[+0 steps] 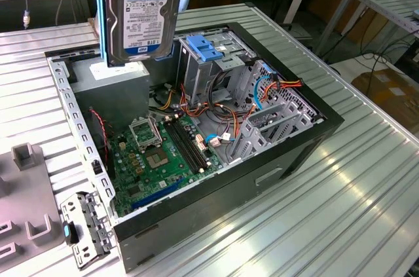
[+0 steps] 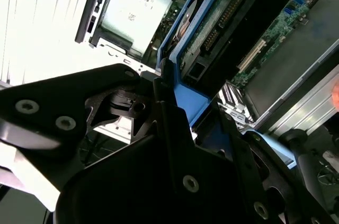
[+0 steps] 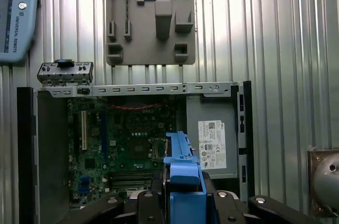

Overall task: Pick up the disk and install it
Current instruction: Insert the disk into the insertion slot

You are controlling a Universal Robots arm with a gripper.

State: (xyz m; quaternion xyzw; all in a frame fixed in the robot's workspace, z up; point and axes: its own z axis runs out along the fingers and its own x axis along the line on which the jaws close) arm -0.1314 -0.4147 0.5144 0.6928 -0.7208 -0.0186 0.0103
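The disk (image 1: 141, 15), a dark grey hard drive with a white and blue label in a bright blue carrier, hangs upright in the air above the back corner of the open computer case (image 1: 308, 134), over the power supply (image 1: 118, 75). In both wrist views my gripper (image 2: 165, 94) is shut on the disk's blue carrier (image 3: 184, 173), its black fingers (image 3: 151, 203) pressed against the rails on either side. The disk's circuit-board side (image 2: 222, 17) faces the second wrist view. Below it lies the green motherboard (image 3: 132, 144).
A pale-blue ribbed plate (image 1: 209, 49) sits on the drive cage at the case's far side, with coloured cables (image 1: 216, 116) beside it. A grey perforated bracket with a blue tab (image 1: 82, 230) and a grey fixture plate (image 3: 151, 17) lie on the ribbed metal table outside the case. A teach pendant (image 3: 18, 15) lies nearby.
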